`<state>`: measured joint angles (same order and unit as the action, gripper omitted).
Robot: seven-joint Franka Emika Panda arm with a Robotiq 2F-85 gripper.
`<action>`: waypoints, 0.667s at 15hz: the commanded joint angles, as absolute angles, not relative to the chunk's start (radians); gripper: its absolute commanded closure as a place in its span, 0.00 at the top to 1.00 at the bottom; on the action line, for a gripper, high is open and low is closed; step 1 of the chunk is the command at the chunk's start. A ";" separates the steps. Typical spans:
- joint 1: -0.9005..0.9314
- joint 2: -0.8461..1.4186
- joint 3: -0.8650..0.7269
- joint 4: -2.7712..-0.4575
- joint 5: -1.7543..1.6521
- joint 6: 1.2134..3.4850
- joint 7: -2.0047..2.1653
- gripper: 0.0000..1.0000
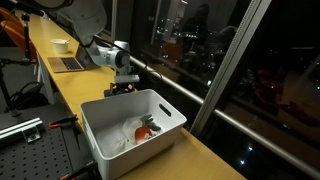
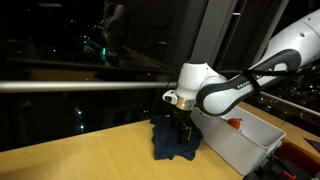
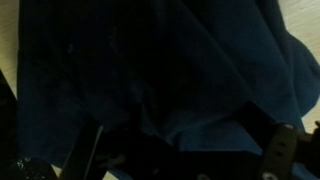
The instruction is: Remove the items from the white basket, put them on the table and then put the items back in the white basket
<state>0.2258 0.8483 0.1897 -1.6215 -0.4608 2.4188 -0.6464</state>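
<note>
A dark navy cloth (image 2: 170, 142) lies crumpled on the light wooden table (image 2: 90, 155), just beside the white basket (image 1: 160, 108). My gripper (image 2: 183, 127) points straight down onto this cloth, its fingers spread on either side of the folds, so it is open. In the wrist view the navy cloth (image 3: 160, 70) fills nearly the whole picture, and one dark finger (image 3: 272, 145) shows low at the right. Inside the basket lie a white cloth (image 1: 120, 140) and a reddish piece (image 1: 146, 129). The basket (image 2: 252, 142) stands right of the gripper.
A laptop (image 1: 70, 63) and a white bowl (image 1: 60, 45) sit farther along the table. A black perforated board (image 1: 30, 152) lies beside the table. Dark window glass with a horizontal rail (image 2: 80, 86) runs along the table's far edge.
</note>
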 commanded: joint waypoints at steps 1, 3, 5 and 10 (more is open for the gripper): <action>0.211 0.941 0.198 -1.509 -0.421 2.400 -0.710 1.00; 0.203 0.975 0.201 -1.479 -0.403 2.396 -0.735 1.00; 0.197 0.994 0.203 -1.458 -0.385 2.390 -0.756 1.00; 0.199 0.969 0.202 -1.456 -0.367 2.385 -0.765 0.58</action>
